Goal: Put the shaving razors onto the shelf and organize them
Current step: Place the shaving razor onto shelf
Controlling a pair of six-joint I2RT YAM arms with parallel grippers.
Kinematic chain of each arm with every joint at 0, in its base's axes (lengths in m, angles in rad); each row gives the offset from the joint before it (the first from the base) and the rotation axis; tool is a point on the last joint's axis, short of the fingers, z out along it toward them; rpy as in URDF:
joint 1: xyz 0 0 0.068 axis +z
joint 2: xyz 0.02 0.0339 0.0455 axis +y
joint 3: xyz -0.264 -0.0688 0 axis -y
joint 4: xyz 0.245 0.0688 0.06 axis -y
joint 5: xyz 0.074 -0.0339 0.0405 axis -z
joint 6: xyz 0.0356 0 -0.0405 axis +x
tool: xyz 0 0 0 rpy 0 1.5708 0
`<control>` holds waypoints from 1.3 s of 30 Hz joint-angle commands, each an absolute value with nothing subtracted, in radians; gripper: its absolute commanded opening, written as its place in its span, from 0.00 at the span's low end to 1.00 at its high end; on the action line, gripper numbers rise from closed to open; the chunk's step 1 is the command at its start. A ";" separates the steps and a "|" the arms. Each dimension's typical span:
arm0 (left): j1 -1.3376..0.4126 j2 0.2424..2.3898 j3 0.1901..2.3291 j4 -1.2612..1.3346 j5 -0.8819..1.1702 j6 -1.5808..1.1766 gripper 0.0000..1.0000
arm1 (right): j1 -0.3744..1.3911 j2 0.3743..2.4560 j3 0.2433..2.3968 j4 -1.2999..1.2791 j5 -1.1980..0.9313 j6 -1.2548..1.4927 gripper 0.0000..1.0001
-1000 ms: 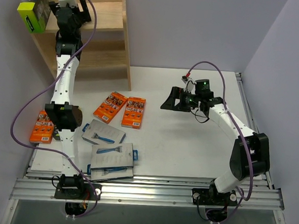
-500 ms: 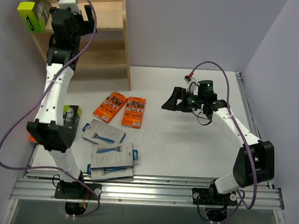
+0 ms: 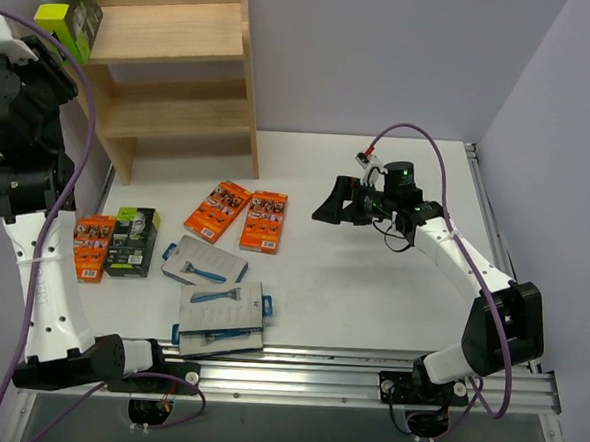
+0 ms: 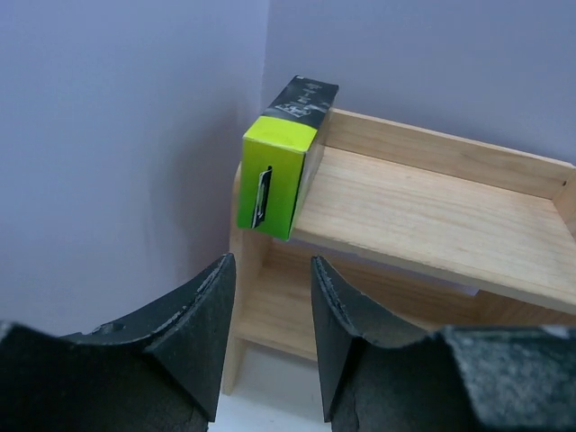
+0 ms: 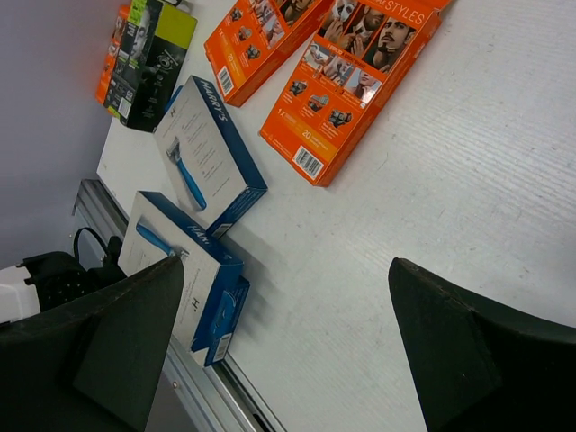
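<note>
A black box with lime-green sides stands on the left end of the shelf's top tier, and it overhangs the edge in the left wrist view. My left gripper hangs back from it, partly open with nothing between its fingers. On the table lie orange packs, another black box and three grey boxes. My right gripper hovers open and empty above the table's middle, facing those packs.
The left arm rises along the table's left edge, beside the shelf's side panel. Purple walls close in behind and on the right. A metal rail runs along the near edge.
My left arm has drawn back to the left, away from the shelf, uncovering the black box and orange pack on the table. Its jaws have narrowed. The right gripper has barely shifted.
</note>
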State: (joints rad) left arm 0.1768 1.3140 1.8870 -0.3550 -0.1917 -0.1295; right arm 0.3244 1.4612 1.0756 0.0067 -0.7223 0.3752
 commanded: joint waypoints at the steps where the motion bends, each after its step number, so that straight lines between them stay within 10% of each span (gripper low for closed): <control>1: 0.254 1.318 1.833 -0.390 -0.129 -0.178 0.47 | 0.336 1.427 1.071 0.052 -0.729 0.382 0.92; 39: 0.380 1.804 2.304 -0.405 0.086 -0.321 0.35 | 0.371 1.532 1.051 0.129 -0.733 0.353 0.91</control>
